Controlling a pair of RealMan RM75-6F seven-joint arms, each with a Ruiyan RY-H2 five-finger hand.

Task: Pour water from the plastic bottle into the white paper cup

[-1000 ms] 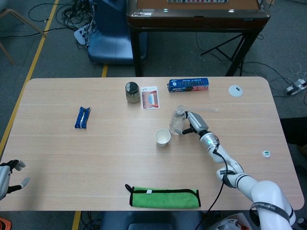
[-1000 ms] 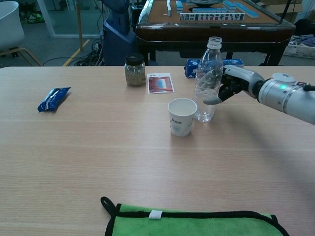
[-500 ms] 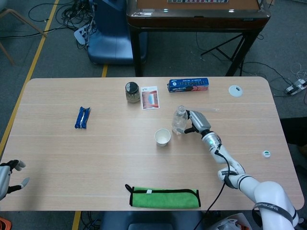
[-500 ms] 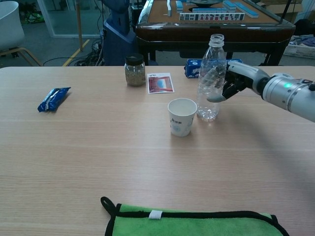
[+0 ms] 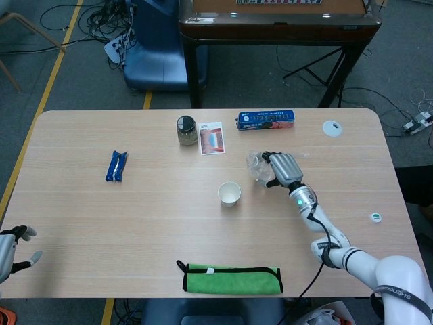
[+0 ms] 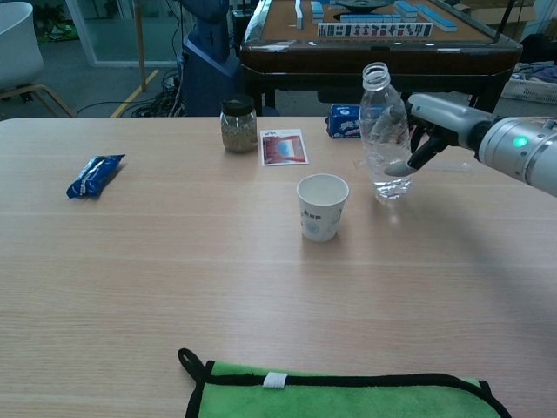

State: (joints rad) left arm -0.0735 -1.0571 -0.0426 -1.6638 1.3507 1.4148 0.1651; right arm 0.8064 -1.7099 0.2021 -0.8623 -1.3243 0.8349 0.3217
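My right hand (image 5: 283, 168) (image 6: 428, 132) grips a clear plastic bottle (image 5: 258, 167) (image 6: 384, 136) with no cap on it. The bottle is lifted a little off the table and leans slightly left, up and to the right of the white paper cup (image 5: 229, 193) (image 6: 322, 205). The cup stands upright on the wooden table (image 5: 169, 223), apart from the bottle. My left hand (image 5: 10, 250) shows only at the lower left edge of the head view, fingers spread, holding nothing.
A glass jar (image 5: 187, 130) and a small card (image 5: 211, 137) sit behind the cup, with a blue box (image 5: 266, 120) further right. A blue packet (image 5: 116, 165) lies at the left. A green cloth (image 5: 232, 278) lies at the front edge. A white lid (image 5: 331, 126) rests far right.
My right hand has raised the bottle off the table and carried it right and slightly back, away from the cup. The cup and left hand have not moved.
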